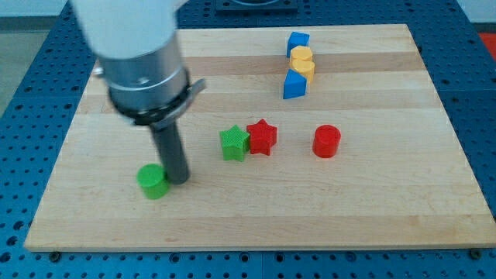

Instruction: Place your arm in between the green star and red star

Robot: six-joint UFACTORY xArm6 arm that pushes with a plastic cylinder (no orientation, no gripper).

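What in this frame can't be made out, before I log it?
- My tip: its very end sits right beside the green cylinder, on the view's right; contact cannot be told.
- Gap between green star and red star: they look touching; too small to confirm.
- Blue block at the view's top: lower part hidden by the yellow block; shape unclear.
- Arm above the grey housing: cut off by the top edge, blurred.

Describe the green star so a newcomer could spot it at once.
On the wooden board, look near the middle: two stars touch side by side. The green star is the one on the view's left, against the red star; the green cylinder lies farther left.
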